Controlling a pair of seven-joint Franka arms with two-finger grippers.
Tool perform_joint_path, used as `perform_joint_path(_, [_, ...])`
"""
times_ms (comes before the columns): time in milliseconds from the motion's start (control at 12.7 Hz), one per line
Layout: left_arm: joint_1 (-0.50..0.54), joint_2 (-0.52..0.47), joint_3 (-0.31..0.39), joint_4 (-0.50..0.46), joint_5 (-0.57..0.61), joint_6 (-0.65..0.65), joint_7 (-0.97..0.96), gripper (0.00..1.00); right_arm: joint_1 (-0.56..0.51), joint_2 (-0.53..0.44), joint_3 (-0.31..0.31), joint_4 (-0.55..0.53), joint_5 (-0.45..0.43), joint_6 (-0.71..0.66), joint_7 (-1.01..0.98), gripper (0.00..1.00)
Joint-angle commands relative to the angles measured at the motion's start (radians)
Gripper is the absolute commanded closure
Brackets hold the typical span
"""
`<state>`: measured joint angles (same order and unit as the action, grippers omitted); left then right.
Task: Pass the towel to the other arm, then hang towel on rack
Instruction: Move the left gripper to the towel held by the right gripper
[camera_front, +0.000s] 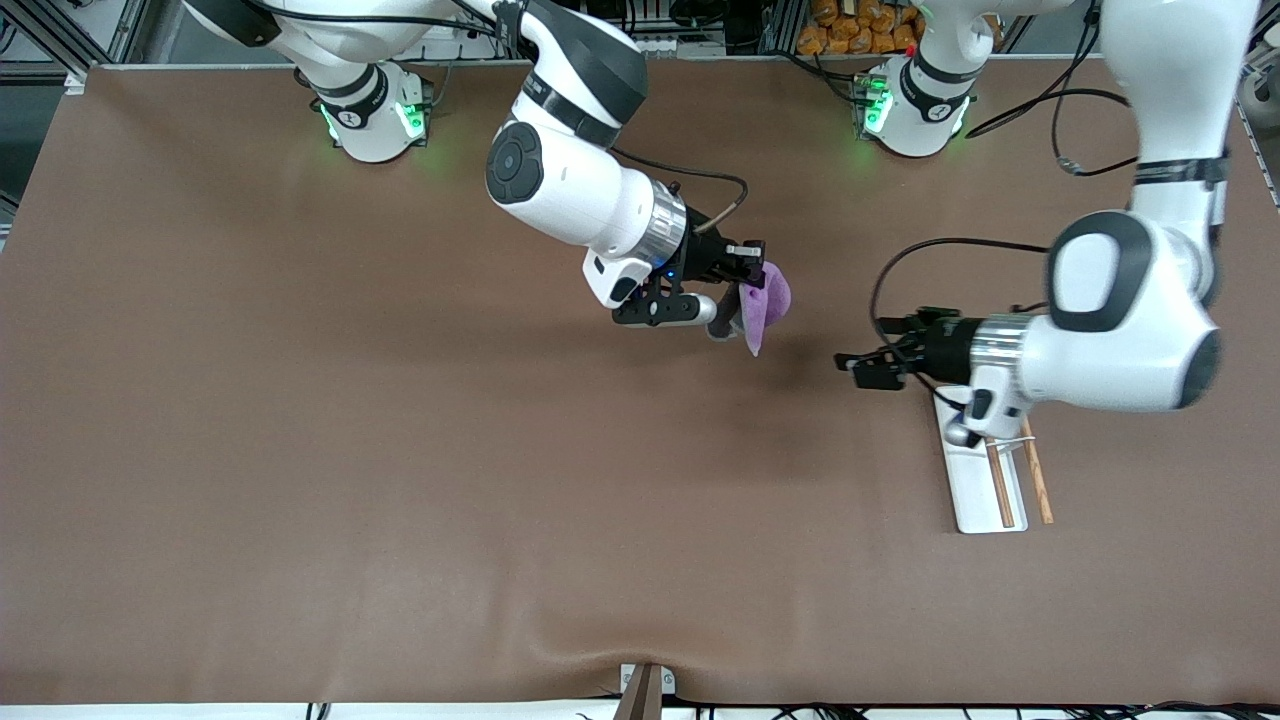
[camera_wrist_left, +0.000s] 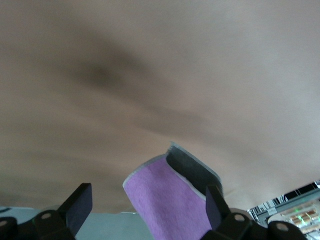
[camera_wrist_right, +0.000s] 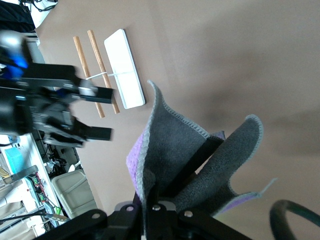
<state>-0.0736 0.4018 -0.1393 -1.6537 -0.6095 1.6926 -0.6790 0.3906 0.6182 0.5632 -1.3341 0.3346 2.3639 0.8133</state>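
**Towel held aloft by right gripper; left gripper spread wide beside it**

1. Table (camera_front: 300, 450): brown surface bearing both arm bases along one edge.
2. Right arm: reaches from its base toward mid-table. Right gripper (camera_front: 748, 272) is clamped on the towel, up in the air over bare table near the middle.
3. Left arm: bends low across its end of the table, its wrist over the rack's end. Left gripper (camera_front: 866, 368) hangs over the table at about 4 o'clock from the towel in the front view, fingers (camera_wrist_left: 80, 207) spread wide with nothing between them, apart from the cloth.
4. Rack (camera_front: 975, 480): white flat base toward the left arm's end of the table, two light-brown wooden rods (camera_front: 1000, 483) running parallel along it, a thin white crosspiece (camera_wrist_right: 107, 75) joining them.
5. Towel (camera_front: 765, 303): purple cloth with dark grey reverse, crumpled and pinched between the right gripper's fingers, a corner drooping downward. It hangs clear of the table and well apart from the rack.
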Motion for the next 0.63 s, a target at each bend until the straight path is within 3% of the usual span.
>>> perform_joint_path(0, [-0.026,-0.032,0.001,-0.083,-0.016,0.033,-0.082,0.0,0.007,0.009,-0.002,0.019,0.014,0.005,0.01,1.0])
perform_joint_path(237, [-0.057,-0.028,-0.013,-0.159,-0.087,0.111,-0.12,0.0,0.004,0.009,-0.002,0.016,0.012,0.006,0.01,1.0])
perform_joint_path(552, [-0.101,0.006,-0.014,-0.175,-0.09,0.133,-0.126,0.0,-0.002,0.009,0.0,0.018,0.014,0.006,0.01,1.0])
